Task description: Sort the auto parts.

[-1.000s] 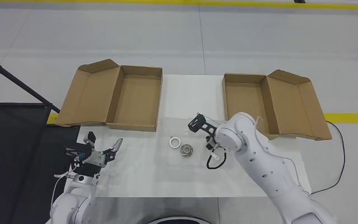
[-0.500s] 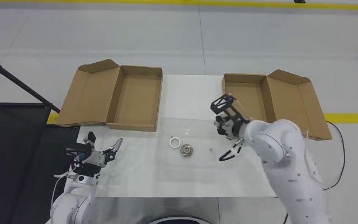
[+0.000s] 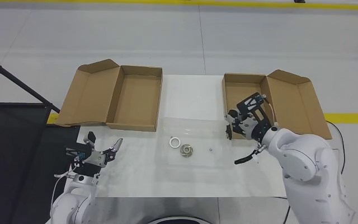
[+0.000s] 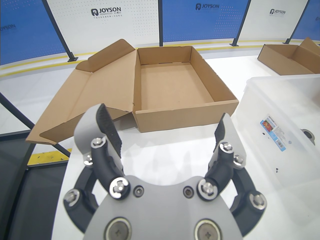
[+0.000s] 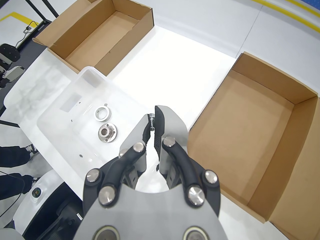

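My right gripper (image 3: 229, 133) is shut on a small threaded bolt (image 5: 151, 121). It hangs over the table between the clear plastic bin (image 3: 165, 121) and the near left corner of the right cardboard box (image 3: 246, 109). In the bin lie a white ring (image 3: 174, 142), a metal flanged hub (image 3: 186, 150) and a small nut (image 3: 210, 149). The right wrist view shows the ring (image 5: 102, 113) and the hub (image 5: 107, 132) too. My left gripper (image 4: 165, 126) stands open and holds nothing, low at the table's near left corner (image 3: 106, 144).
An open, bare cardboard box (image 3: 134, 101) with its lid folded out sits at the back left. The right box (image 5: 250, 136) is bare inside as well. A black frame and dark mat lie off the table's left edge.
My right gripper has swung from above the bin rightward to the near corner of the right box, carrying the bolt. The left arm has stayed still.
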